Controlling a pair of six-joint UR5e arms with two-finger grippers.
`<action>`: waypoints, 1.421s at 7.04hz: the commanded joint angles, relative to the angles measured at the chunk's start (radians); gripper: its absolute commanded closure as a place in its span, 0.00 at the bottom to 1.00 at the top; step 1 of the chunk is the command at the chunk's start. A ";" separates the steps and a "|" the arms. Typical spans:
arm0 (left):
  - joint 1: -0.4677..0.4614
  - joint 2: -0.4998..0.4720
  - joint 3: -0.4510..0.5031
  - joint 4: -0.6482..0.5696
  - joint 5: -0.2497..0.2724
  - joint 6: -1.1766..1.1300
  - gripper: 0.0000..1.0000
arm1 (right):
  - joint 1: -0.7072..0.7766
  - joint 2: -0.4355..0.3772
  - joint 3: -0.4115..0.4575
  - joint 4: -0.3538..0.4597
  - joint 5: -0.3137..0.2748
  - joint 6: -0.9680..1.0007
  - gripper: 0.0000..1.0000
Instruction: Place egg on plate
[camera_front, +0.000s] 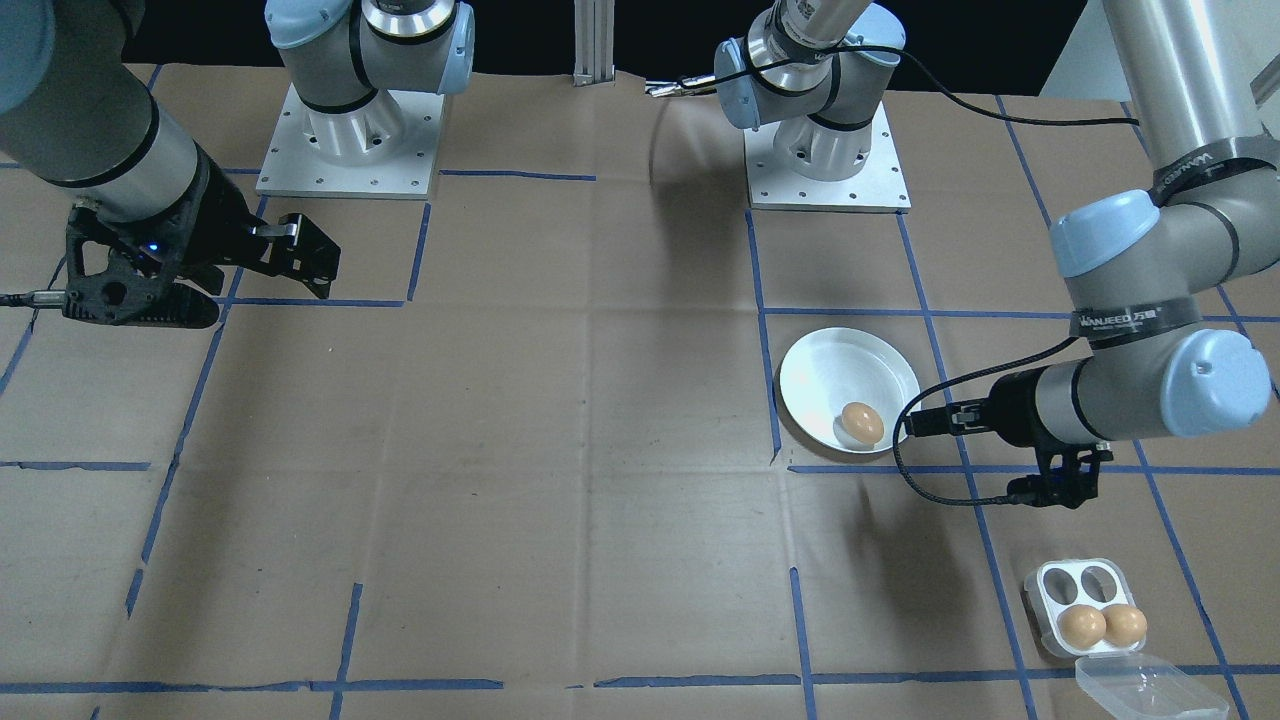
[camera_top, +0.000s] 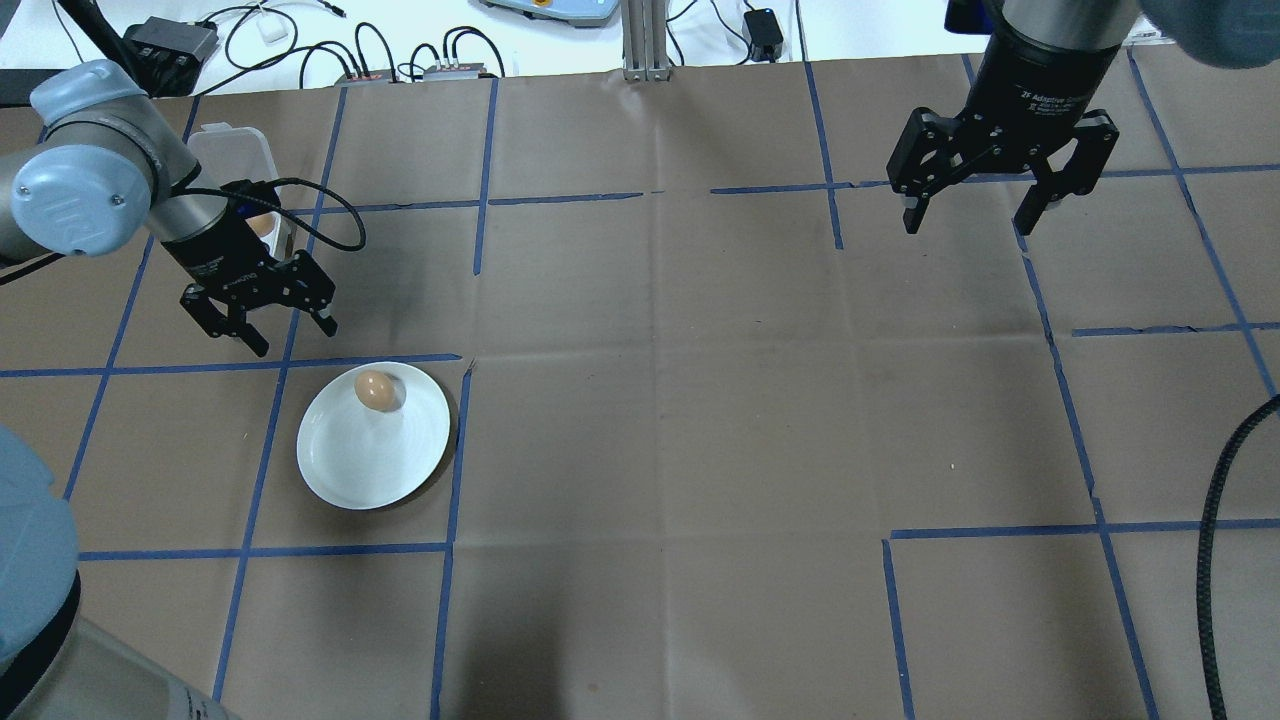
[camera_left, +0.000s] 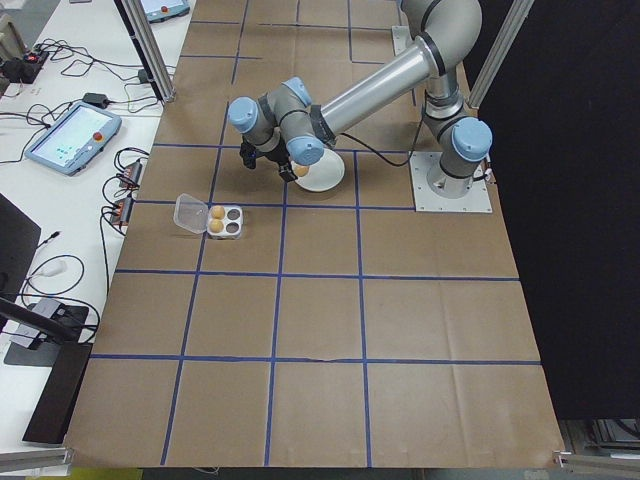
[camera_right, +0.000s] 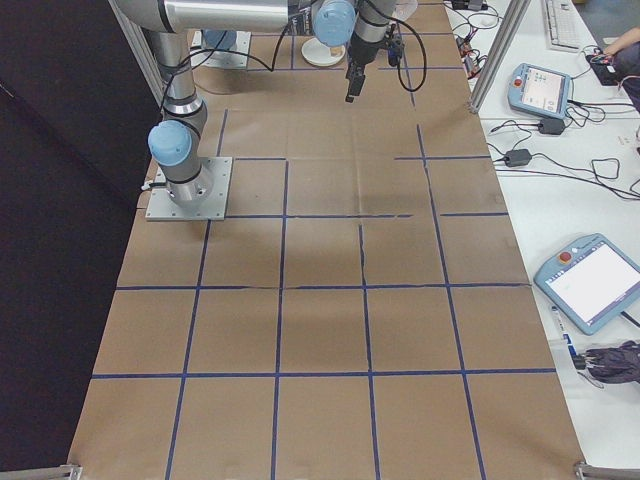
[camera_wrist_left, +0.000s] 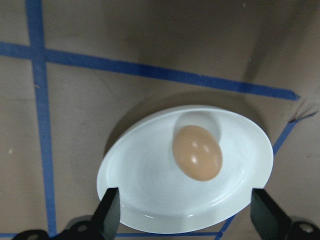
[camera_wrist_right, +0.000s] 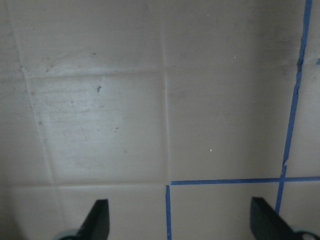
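- the smooth brown egg (camera_top: 376, 390) lies on the round, shallow, glossy white plate (camera_top: 350, 470), close to the plate's far rim as seen from overhead; by the look of it the placing itself is done.
- the left arm's black two-finger gripper (camera_top: 262, 318) hangs just beyond that far rim, fingers spread apart and holding nothing; its wrist camera looks down on the egg between the two open fingertips.
- what seems left is only for the left arm to pull clear of the plate.
- the right arm's black two-finger gripper (camera_top: 1005, 185) is well apart on the far right of the brown paper-covered table (camera_top: 660, 400), fingers wide open and empty.
- the small white four-hole egg tray (camera_front: 1085, 605) holds two more brown eggs, with two holes bare; its clear lid (camera_front: 1150, 688) lies open beside it.
- overhead, the left arm hides most of that tray.
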 joint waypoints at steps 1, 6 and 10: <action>0.018 -0.060 0.146 0.018 0.061 0.187 0.07 | 0.000 0.001 0.000 0.000 -0.001 0.000 0.00; 0.042 -0.229 0.396 0.099 0.132 1.006 0.07 | 0.000 0.001 0.000 0.000 0.000 0.000 0.00; 0.040 -0.297 0.392 0.392 0.155 1.363 0.08 | 0.000 0.000 0.000 0.000 0.000 0.000 0.00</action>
